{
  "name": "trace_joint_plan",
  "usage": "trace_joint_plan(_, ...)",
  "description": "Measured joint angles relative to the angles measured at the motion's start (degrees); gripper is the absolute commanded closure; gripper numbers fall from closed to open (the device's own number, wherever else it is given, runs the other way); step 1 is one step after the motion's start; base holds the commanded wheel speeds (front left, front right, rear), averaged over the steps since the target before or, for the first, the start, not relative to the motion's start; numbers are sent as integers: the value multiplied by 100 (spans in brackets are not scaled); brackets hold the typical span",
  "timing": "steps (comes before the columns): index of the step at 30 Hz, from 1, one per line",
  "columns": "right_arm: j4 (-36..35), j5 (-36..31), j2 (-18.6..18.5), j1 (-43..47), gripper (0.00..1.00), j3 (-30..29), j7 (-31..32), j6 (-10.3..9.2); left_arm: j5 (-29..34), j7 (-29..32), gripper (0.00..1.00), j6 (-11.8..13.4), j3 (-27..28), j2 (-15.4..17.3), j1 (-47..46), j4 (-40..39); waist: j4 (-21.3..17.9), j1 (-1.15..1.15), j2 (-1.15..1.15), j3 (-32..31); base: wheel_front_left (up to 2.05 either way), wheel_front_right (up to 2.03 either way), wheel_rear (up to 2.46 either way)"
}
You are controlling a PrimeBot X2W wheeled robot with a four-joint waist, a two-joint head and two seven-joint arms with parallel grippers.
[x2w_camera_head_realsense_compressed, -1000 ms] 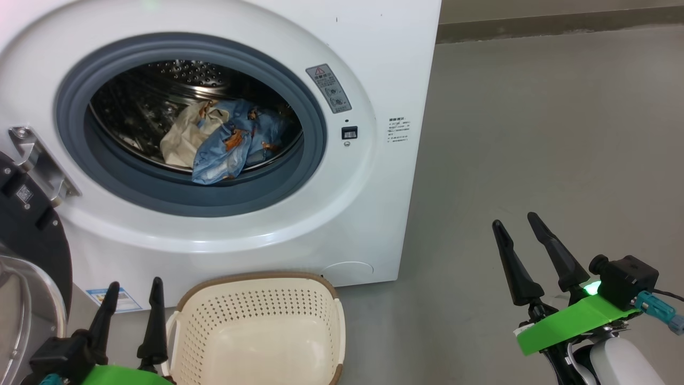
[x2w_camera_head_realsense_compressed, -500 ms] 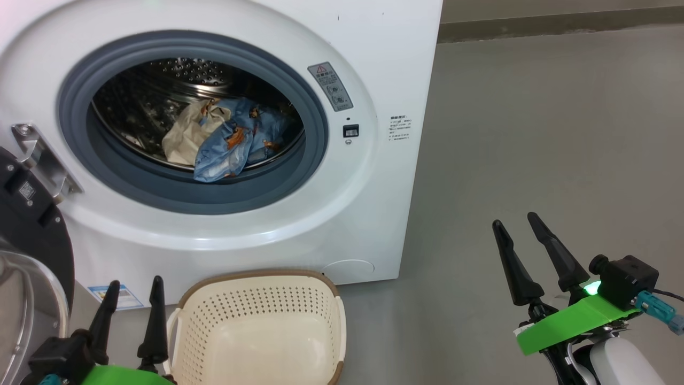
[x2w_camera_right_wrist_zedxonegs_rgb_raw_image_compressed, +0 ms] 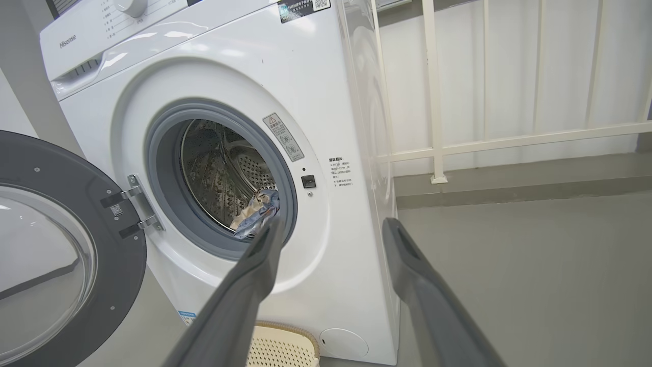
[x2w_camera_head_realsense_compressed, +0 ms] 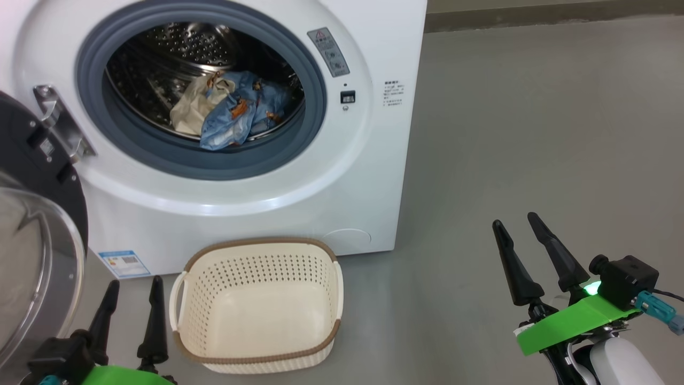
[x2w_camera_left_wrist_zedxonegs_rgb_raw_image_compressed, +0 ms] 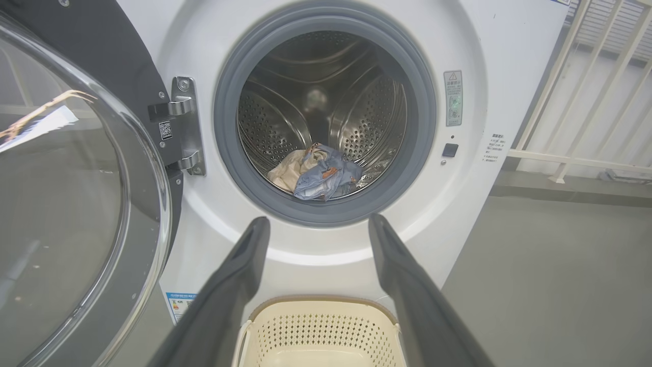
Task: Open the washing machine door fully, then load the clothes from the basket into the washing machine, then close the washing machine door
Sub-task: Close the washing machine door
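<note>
L tool (x2w_camera_head_realsense_compressed: 133, 286) low-left, R tool (x2w_camera_head_realsense_compressed: 515, 224) low-right — both open, empty

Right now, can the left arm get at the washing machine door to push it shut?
Probably yes. The washing machine door stands swung open just left of the open left gripper, nothing between them. The basket sits on the gripper's other side, out of the way.

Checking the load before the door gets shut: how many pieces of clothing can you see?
2: a beige cloth and, to its right, blue printed fabric, both in the drum. That fabric may be several garments bunched together. The basket holds none.
</note>
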Motion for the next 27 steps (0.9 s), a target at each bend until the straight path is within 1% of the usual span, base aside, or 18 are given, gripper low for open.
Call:
trace_joint_plan(6,8,0,0,0,0,1,0,0,0,-1,0,1,-10,1,16,0,-8,0,0,-14,-59,59,0)
trace_joint_plan(27,38,1,-5,0,0,25,0,0,0,-1,0,1,-102,27,16,5,8,0,0,-81,-1,1,0)
